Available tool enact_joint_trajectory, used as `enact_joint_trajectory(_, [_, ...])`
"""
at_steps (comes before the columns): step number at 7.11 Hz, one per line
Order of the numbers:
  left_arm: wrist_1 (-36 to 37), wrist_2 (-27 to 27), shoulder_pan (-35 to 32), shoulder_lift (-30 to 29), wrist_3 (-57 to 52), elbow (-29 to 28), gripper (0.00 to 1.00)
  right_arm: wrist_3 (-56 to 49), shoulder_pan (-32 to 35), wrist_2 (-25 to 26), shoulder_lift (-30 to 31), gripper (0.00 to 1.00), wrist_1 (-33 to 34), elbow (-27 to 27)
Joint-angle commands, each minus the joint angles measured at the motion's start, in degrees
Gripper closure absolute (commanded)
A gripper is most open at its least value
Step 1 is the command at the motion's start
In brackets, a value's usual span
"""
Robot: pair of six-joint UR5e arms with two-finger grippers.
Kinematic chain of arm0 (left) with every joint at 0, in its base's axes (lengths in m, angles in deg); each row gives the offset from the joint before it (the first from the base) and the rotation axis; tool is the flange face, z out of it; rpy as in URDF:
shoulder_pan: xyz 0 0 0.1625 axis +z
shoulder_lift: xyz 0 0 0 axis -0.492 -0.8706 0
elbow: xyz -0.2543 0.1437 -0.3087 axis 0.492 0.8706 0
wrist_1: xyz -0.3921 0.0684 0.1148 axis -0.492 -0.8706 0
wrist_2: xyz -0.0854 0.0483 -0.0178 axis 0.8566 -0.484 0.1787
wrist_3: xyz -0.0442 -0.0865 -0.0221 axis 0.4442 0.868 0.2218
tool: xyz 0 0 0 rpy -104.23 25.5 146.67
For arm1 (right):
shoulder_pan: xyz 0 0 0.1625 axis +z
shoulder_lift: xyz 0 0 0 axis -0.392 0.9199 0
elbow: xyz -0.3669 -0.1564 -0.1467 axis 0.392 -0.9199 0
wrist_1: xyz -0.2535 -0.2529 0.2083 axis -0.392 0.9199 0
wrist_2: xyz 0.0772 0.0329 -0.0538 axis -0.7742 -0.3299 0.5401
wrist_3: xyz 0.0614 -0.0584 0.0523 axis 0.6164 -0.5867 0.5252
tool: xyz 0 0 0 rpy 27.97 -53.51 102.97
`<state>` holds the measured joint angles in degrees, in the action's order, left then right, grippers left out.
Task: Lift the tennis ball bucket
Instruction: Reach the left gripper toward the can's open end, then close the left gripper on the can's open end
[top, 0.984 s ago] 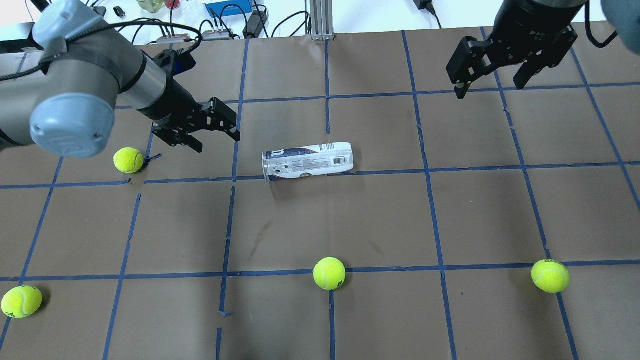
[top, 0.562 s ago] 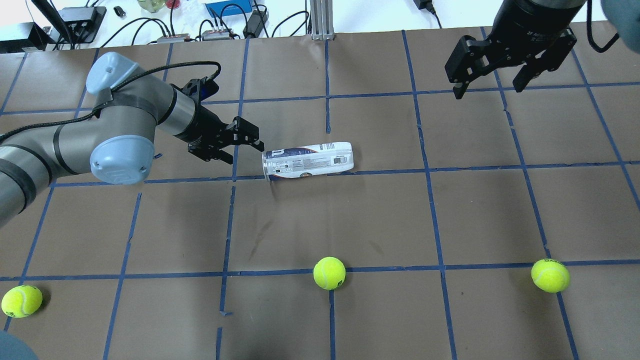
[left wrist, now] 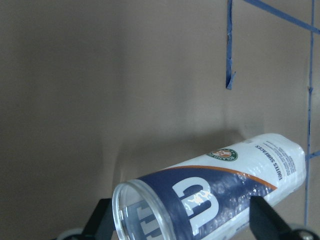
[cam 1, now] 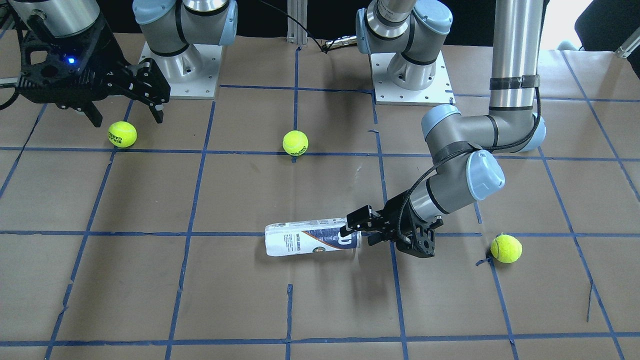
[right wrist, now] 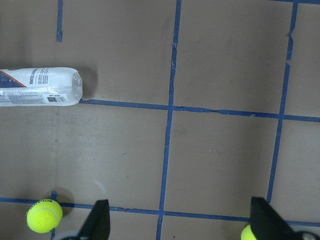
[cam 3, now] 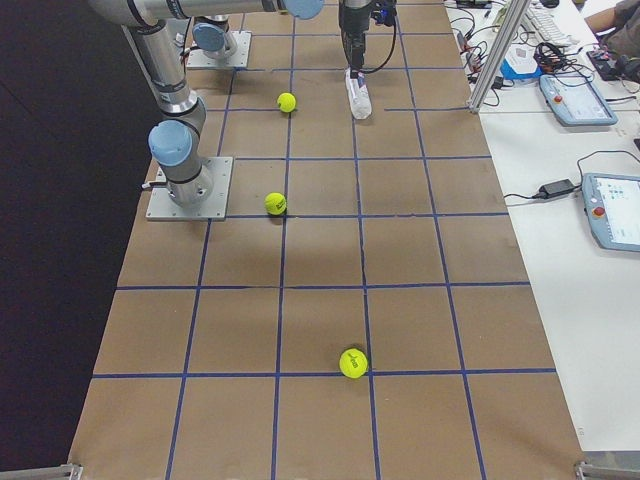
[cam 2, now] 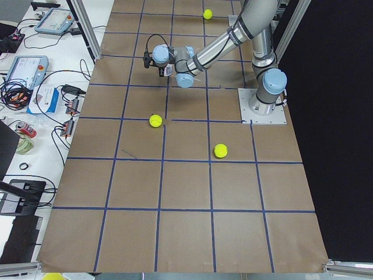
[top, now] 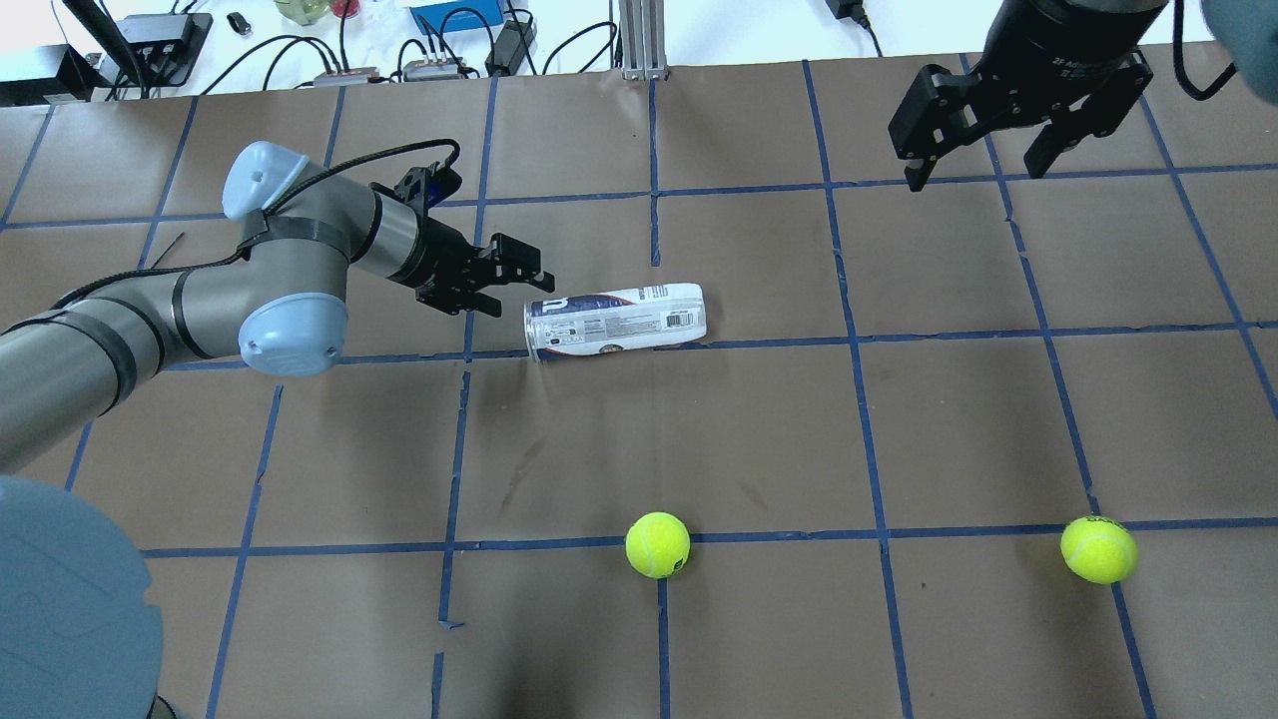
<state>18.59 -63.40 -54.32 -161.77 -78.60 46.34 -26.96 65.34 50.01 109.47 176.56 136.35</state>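
The tennis ball bucket (top: 614,320) is a clear tube with a white-and-navy label, lying on its side near the table's middle. It also shows in the front view (cam 1: 310,238) and the right wrist view (right wrist: 37,87). My left gripper (top: 521,293) is open, low over the table, at the tube's open left end. In the left wrist view the tube's open rim (left wrist: 150,210) lies between my two fingers (left wrist: 102,222), which show no contact with it. My right gripper (top: 978,172) is open and empty, high at the far right.
Yellow-green tennis balls lie on the brown paper: one at front centre (top: 657,545), one at front right (top: 1098,549) (cam 1: 506,248), one beside my left arm. Cables and boxes (top: 439,30) line the far edge. Blue tape lines grid the table.
My left arm has swung right and come down, bringing its open gripper up to the tube's open end. The tube and the right arm have not moved.
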Motion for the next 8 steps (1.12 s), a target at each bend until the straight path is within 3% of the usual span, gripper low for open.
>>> enact_joint_trajectory(1, [0.4,3.4,-0.1,-1.4,0.1,0.0,0.07,-0.1,0.0,-0.1,-0.3,0.00,0.1,0.0])
enact_joint_trajectory(3, [0.7,7.6,-0.1,-1.5,0.6,0.3,0.11,-0.1,-0.1,-0.1,-0.4,0.00,-0.4,0.0])
enact_joint_trajectory(4, [0.7,7.7,-0.1,-1.3,0.4,0.8,0.20,0.0,-0.2,0.1,-0.4,0.00,-0.6,0.0])
enact_joint_trajectory(6, [0.2,7.3,-0.1,-1.6,0.3,1.3,0.24,0.0,-0.1,0.1,-0.5,0.00,-0.8,0.1])
enact_joint_trajectory(7, [0.3,7.7,-0.1,-1.6,0.6,1.4,0.39,-0.1,-0.5,0.1,-0.4,0.00,-0.9,0.1])
enact_joint_trajectory(8, [-0.3,7.2,-0.1,-0.1,2.0,1.3,0.62,-0.1,-0.4,0.1,-0.4,0.00,-0.9,0.0])
